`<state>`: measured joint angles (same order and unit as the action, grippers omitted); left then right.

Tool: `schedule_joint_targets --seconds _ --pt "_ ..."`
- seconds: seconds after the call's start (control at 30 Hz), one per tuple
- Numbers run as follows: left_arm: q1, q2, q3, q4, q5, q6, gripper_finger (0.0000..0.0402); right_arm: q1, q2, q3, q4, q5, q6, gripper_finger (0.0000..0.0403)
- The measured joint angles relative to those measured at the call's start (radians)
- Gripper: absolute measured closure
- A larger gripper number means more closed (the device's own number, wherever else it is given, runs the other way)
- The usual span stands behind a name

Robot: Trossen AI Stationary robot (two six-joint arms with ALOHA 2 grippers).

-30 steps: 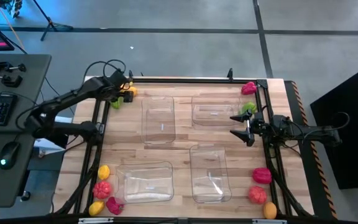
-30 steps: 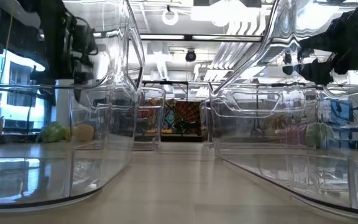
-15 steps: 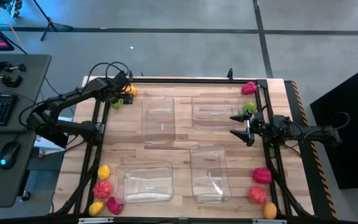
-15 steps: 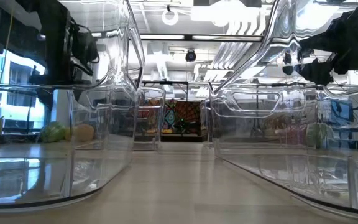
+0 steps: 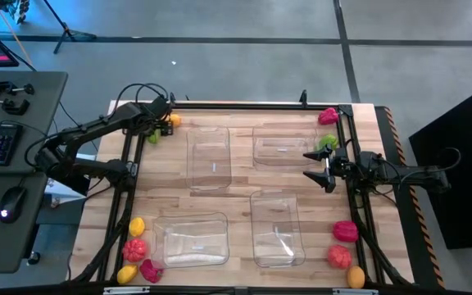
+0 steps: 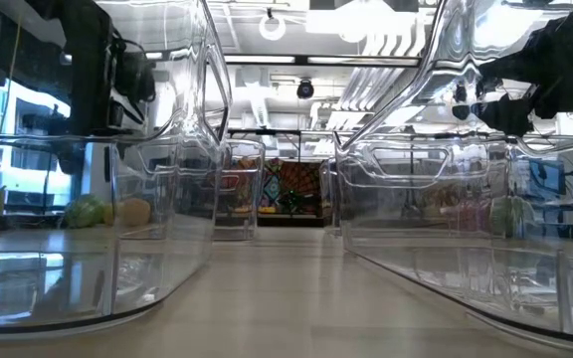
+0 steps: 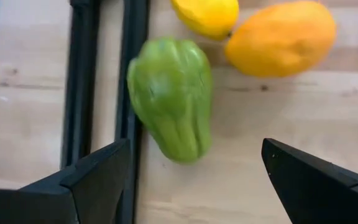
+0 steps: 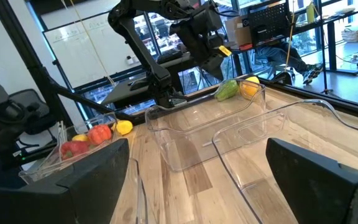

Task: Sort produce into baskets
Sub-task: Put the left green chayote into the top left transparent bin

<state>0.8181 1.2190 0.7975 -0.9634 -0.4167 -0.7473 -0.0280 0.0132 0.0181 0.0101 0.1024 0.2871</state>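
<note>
The green pepper-like toy [image 7: 171,99] lies on the tabletop [image 5: 236,184] near its far left corner, hard against a black frame rail [image 7: 129,74], with a yellow piece [image 7: 207,15] and an orange mango-like piece [image 7: 281,38] just beside it. It is glossy, lobed and tapered toward one end, so it will probably want a grip across its broad middle. The left gripper [image 5: 159,120] hangs above this cluster with its fingers spread wide and nothing between them, so the step in hand looks like the approach to a first pick; the next move calls for dropping down with the green toy centred and one finger clearing the rail. All four clear baskets [image 5: 209,156] appear empty in the middle of the tabletop, so sorting has hardly begun. More produce waits elsewhere: yellow and red pieces [image 5: 135,246] at the near left corner, red and orange ones [image 5: 342,246] at the near right, a pink piece [image 5: 328,115] at the far right corner. The right gripper [image 5: 311,165] waits by the right edge, fingers open and empty, with a green piece [image 5: 328,142] just beside it, though its shape is hard to make out from above.
</note>
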Motion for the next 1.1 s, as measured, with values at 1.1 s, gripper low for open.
schedule_joint_targets --seconds 1.1 --pt "0.003 0.0 -0.028 0.053 -0.015 -0.027 0.0051 0.0 0.0 0.0 0.0 0.0 0.0 0.0033"
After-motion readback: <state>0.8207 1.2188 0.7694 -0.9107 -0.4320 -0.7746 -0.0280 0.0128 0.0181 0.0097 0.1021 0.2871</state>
